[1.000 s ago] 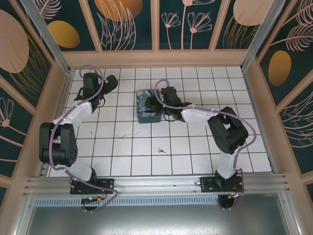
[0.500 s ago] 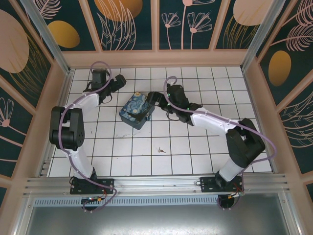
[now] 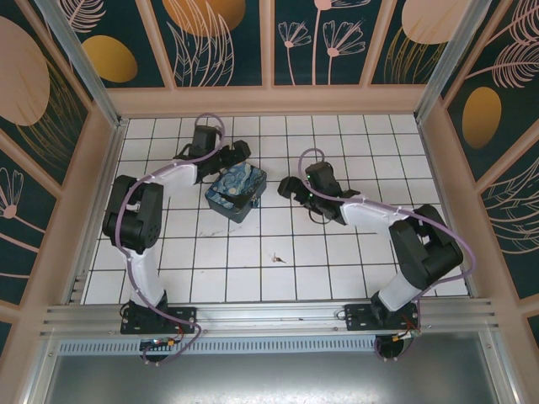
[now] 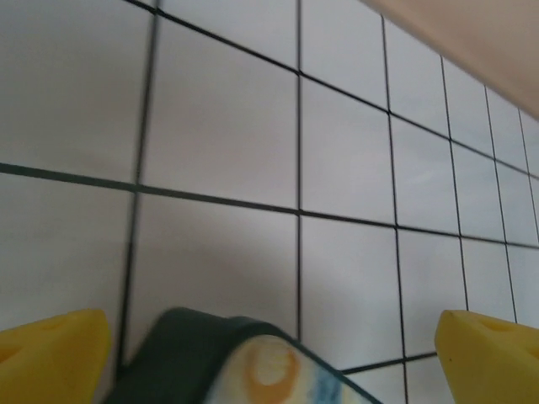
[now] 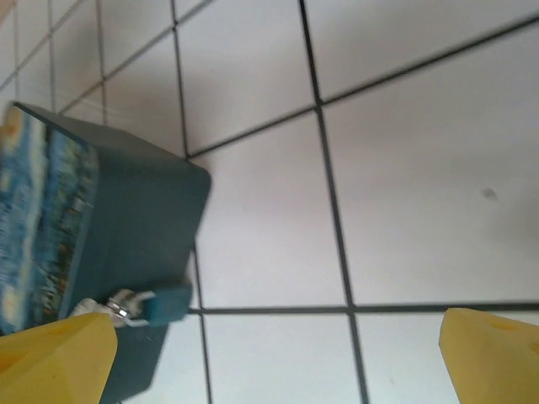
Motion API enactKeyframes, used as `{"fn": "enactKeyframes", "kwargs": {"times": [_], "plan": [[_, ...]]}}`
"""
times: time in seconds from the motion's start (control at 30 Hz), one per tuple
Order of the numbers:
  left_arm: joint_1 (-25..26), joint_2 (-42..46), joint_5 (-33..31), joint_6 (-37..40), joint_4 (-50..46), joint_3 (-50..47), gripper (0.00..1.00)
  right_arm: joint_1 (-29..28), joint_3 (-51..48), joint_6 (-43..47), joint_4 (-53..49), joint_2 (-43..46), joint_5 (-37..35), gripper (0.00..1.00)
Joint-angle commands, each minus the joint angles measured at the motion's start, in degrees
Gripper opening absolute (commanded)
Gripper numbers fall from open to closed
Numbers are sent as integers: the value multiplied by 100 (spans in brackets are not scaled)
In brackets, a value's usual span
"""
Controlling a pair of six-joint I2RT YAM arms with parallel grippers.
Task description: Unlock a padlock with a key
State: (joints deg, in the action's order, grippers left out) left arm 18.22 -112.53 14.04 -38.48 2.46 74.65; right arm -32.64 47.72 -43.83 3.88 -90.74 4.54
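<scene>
Top view: left gripper (image 3: 237, 156) and right gripper (image 3: 289, 187) both spread wide and empty, flanking the swirl-painted box (image 3: 237, 192). Key lies on open tiles well apart from both.
Left wrist: box corner (image 4: 244, 362) between the fingertips (image 4: 50, 345).
Right wrist: a silvery fitting (image 5: 126, 305) on the box side.

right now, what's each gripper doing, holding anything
Left gripper: open, holding nothing.
Right gripper: open, holding nothing.
</scene>
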Motion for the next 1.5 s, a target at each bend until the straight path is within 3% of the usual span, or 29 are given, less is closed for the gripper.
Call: {"fn": "enactKeyframes", "kwargs": {"times": [0.0,0.17,0.37,0.5,0.67,0.83,1.13,1.47], "plan": [[255,-172,282,-122,-3,416,99,50,-217,-89,340,386,-16,99],[771,-542,668,-138,-83,1205,99,96,-610,-304,481,762,-134,99],[956,-189,226,-140,-296,1555,99,100,-801,-244,442,1278,-159,99],[951,809,-535,101,-660,1002,99,93,-688,72,518,1308,-12,99],[942,2353,-1529,115,-1162,-240,99,562,-79,426,484,773,490,99],[912,3347,-2043,-74,-1489,-1382,99,667,594,566,490,40,933,99],[552,4182,-1905,-531,-1028,-3060,99,672,1915,522,543,-1340,1546,96],[394,3490,-1224,-354,-1,-3137,99,579,2513,75,1023,-2233,1984,92]]}}
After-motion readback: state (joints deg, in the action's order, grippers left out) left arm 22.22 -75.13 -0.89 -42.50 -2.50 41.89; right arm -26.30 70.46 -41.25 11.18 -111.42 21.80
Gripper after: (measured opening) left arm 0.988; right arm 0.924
